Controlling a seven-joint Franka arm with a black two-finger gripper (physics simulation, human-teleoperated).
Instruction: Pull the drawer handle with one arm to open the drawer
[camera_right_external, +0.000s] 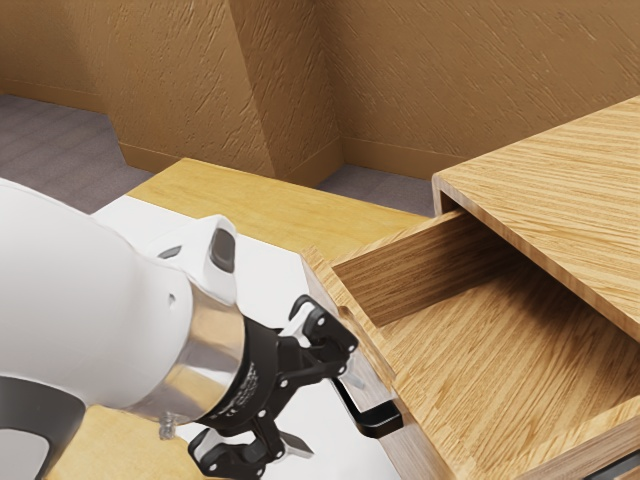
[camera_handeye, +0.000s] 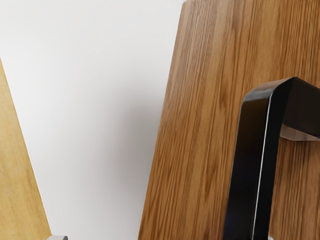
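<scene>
Gripper: gripper (camera_right_external: 318, 404) is hanging low over the white surface (camera_right_external: 265, 275), just beside the drawer front (camera_right_external: 335, 300).
Jaw state: fingers are standing wide apart, clamping nothing.
Fingers: upper finger (camera_right_external: 330, 340) is sitting near the handle's upper end. Lower finger (camera_right_external: 290, 448) is showing a silver pad and sitting apart from the handle.
Contact: can't tell whether the upper finger is touching the handle.
Handle: handle (camera_right_external: 368, 408), a black bar, is sticking out of the drawer front toward the exterior view's left, just beside the gripper.
Handle, wrist view: handle (camera_handeye: 255, 165) is sitting right under the hand, running along the drawer front (camera_handeye: 210, 125), with one corner bending back toward the wood.
Drawer: drawer (camera_right_external: 470, 350) is standing open, sticking well out of the cabinet (camera_right_external: 560, 190) toward the exterior view's left, its wooden floor and one side wall showing.
Arm: white arm (camera_right_external: 90, 310) is coming in from the exterior view's left, wrist angling down toward the handle.
Table: wooden tabletop (camera_right_external: 250, 200) is carrying the white surface. In the wrist view a wood strip (camera_handeye: 20, 190) is running beside the white surface (camera_handeye: 90, 100).
Room: brown walls (camera_right_external: 400, 70) are standing behind the table, with grey floor (camera_right_external: 50, 140) below them.
</scene>
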